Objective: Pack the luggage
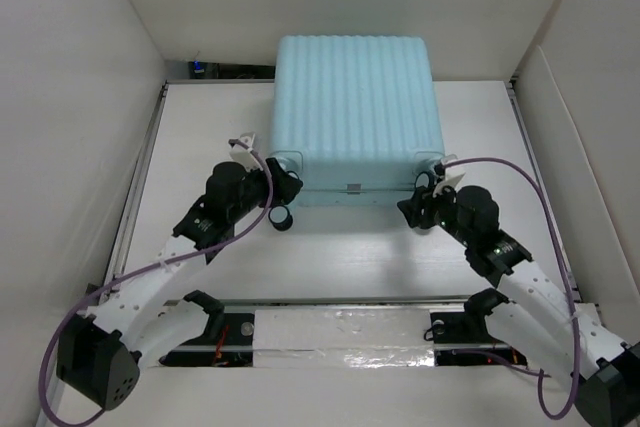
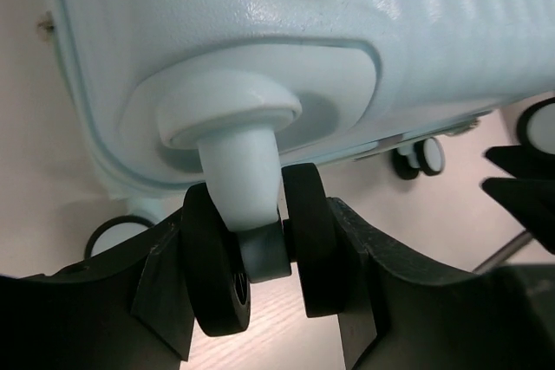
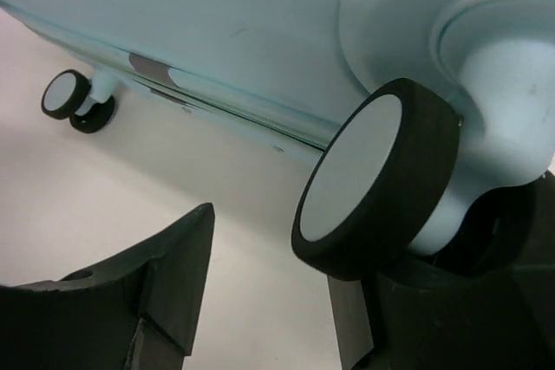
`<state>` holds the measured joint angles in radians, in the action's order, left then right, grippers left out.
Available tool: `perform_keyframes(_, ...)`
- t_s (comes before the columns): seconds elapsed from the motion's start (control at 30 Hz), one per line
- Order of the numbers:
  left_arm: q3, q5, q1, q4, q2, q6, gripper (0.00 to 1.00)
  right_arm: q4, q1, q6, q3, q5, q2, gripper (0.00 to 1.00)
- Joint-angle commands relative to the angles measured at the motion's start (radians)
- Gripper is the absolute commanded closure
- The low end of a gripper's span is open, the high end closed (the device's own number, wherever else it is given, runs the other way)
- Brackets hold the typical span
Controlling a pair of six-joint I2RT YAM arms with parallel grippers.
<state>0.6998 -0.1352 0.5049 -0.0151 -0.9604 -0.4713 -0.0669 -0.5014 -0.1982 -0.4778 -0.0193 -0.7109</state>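
1x luggage point(image 1: 355, 112), closed and flat on the counter point(image 1: 350, 257), ribbed shell up, wheel end facing both arms. 2x end effectors, one at each corner of that end. Casters: the left wrist view shows 3 whole plus a fourth cut off by the frame's right edge. The right wrist view shows 2.

Left end effector point(image 2: 264, 279): clamped on the left caster point(image 2: 238, 188). One finger point(image 2: 165, 296) presses each outer face of its twin black wheels, and the pale stem rises between them into the shell. The luggage body is directly ahead of and above the fingers.

Right end effector point(image 3: 277, 292): jaws apart, gripping nothing. The right caster point(image 3: 373, 179) sits mostly outside the gap, up against the right-hand finger point(image 3: 416, 318). The left-hand finger is clear of it, with bare counter between. The shell runs ahead of this end effector and off to its left, with the far caster point(image 3: 74, 97) well along that edge.
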Motion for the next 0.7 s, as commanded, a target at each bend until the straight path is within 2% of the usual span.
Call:
perform_keyframes(0.0,-0.083,-0.233,0.02,-0.176,0.165,-0.064,1.0,0.118,0.069,0.083,-0.049,-0.107,0.02,0.47)
perform_keyframes(0.03,-0.101,-0.239,0.02,-0.196,0.178,-0.075,1.0,0.151,0.069,0.063,0.018,-0.102,0.056,0.6)
perform_keyframes(0.07,-0.133,-0.244,0.02,-0.215,0.186,-0.085,1.0,0.179,0.069,0.01,0.066,-0.1,0.095,0.67)
perform_keyframes(0.1,-0.143,-0.25,0.02,-0.238,0.195,-0.095,1.0,0.258,0.06,-0.024,0.17,-0.097,0.176,0.82)
perform_keyframes(0.17,-0.157,-0.253,0.02,-0.261,0.2,-0.096,1.0,0.338,0.046,-0.102,0.26,-0.073,0.244,0.9)
perform_keyframes(0.23,-0.155,-0.256,0.02,-0.284,0.201,-0.099,1.0,0.349,0.031,-0.112,0.298,-0.016,0.296,0.91)
perform_keyframes(0.27,-0.161,-0.253,0.02,-0.292,0.206,-0.102,1.0,0.331,0.02,-0.113,0.298,0.078,0.3,0.9)
perform_keyframes(0.3,-0.164,-0.25,0.02,-0.313,0.21,-0.105,1.0,0.322,0.02,-0.115,0.297,0.119,0.297,0.86)
perform_keyframes(0.33,-0.166,-0.25,0.02,-0.324,0.219,-0.115,1.0,0.329,0.02,-0.113,0.297,0.149,0.286,0.77)
perform_keyframes(0.43,-0.186,-0.253,0.02,-0.384,0.232,-0.147,1.0,0.351,0.02,-0.128,0.292,0.246,0.216,0.62)
perform_keyframes(0.47,-0.201,-0.253,0.02,-0.402,0.232,-0.159,1.0,0.37,0.02,-0.126,0.295,0.252,0.168,0.62)
perform_keyframes(0.53,-0.22,-0.247,0.02,-0.469,0.226,-0.182,1.0,0.365,0.02,-0.133,0.28,0.259,0.13,0.64)
perform_keyframes(0.6,-0.246,-0.209,0.02,-0.528,0.21,-0.208,1.0,0.311,0.02,-0.138,0.262,0.221,0.117,0.76)
perform_keyframes(0.63,-0.249,-0.195,0.02,-0.54,0.204,-0.213,1.0,0.317,0.009,-0.139,0.275,0.193,0.126,0.85)
perform_keyframes(0.67,-0.255,-0.179,0.02,-0.557,0.197,-0.225,1.0,0.325,-0.002,-0.15,0.295,0.159,0.143,0.88)
